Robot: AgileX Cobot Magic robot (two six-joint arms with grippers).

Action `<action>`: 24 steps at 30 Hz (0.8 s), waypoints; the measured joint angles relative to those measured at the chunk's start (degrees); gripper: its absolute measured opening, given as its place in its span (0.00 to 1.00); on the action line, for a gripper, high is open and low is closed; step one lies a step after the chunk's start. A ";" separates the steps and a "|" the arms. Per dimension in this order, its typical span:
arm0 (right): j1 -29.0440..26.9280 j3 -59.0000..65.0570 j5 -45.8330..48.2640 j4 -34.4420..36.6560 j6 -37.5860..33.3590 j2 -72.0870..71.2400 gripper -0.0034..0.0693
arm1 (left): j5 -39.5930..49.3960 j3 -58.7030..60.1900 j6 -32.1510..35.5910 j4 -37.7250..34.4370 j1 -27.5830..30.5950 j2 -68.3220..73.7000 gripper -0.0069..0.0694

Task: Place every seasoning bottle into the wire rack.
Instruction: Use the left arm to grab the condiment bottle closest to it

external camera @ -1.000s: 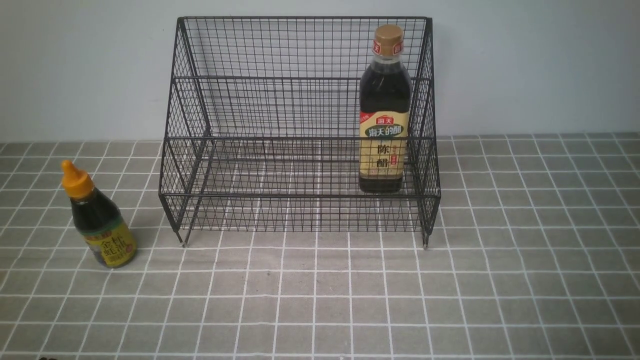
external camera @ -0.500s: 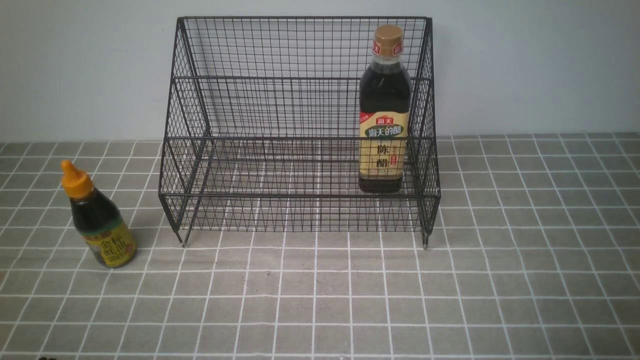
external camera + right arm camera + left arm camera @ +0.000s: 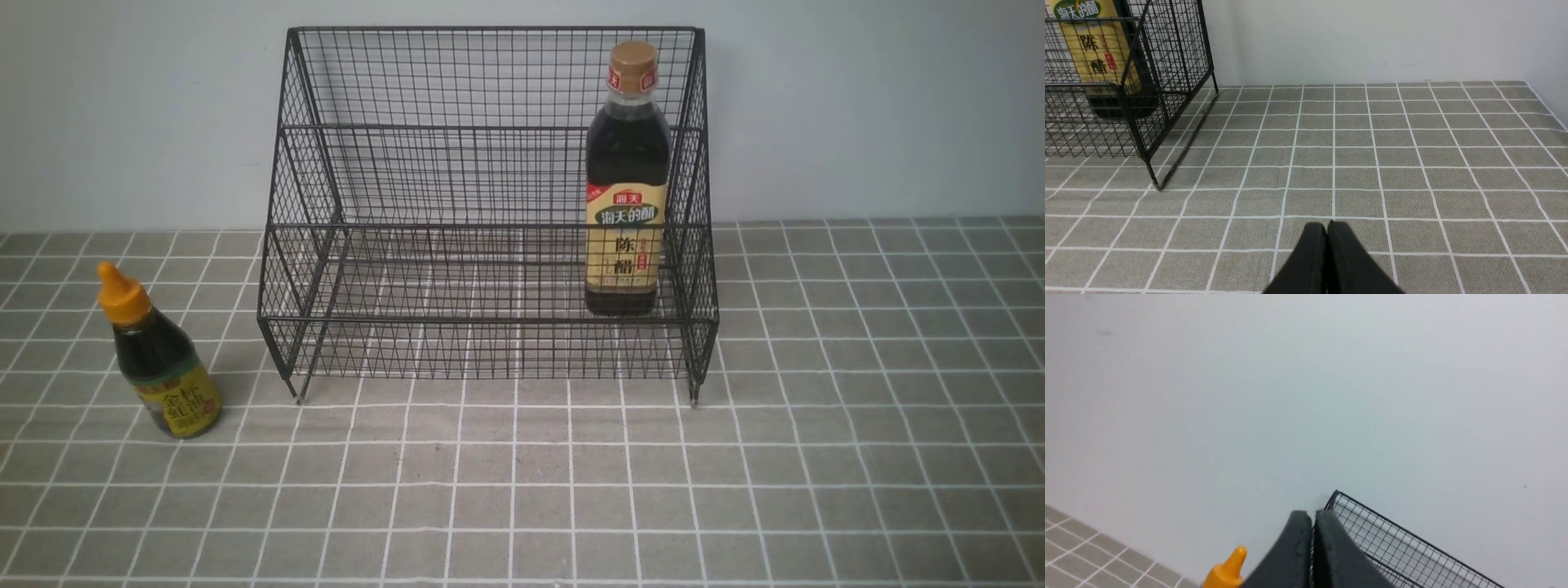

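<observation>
At the far left of the tiled worktop stands the short bottle, orange pointed cap up. Its yellow label carries dark characters too small to read for certain. It sits outside the wire rack, clear of the rack's left side with bare tiles between them. The rack fills the middle, its tall back close to the pale wall. Both tiers are bare across the left and centre.

The tall bottle stands upright on the lower tier at the right end, just beside the right side mesh. Its beige label reads 海天 in a red badge, 海天的醋 on a green band, and 陈醋 below.

Open tiles run along the front and the whole right side.

The left fingers are pressed together, near the orange cap. The right fingers are pressed together over bare tiles, holding nothing.
</observation>
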 joint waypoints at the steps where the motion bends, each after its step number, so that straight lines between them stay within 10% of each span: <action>1: 0.00 0.00 0.00 0.00 0.00 0.00 0.03 | 1.25 -0.90 1.20 -0.06 0.00 0.56 0.08; 11: 0.00 0.00 0.00 0.00 1.09 0.00 0.03 | 22.52 -19.14 23.79 -1.31 0.00 32.69 0.09; 24: 0.00 0.00 0.00 0.00 1.15 0.00 0.03 | 53.16 -48.39 19.29 -0.39 6.93 65.20 0.30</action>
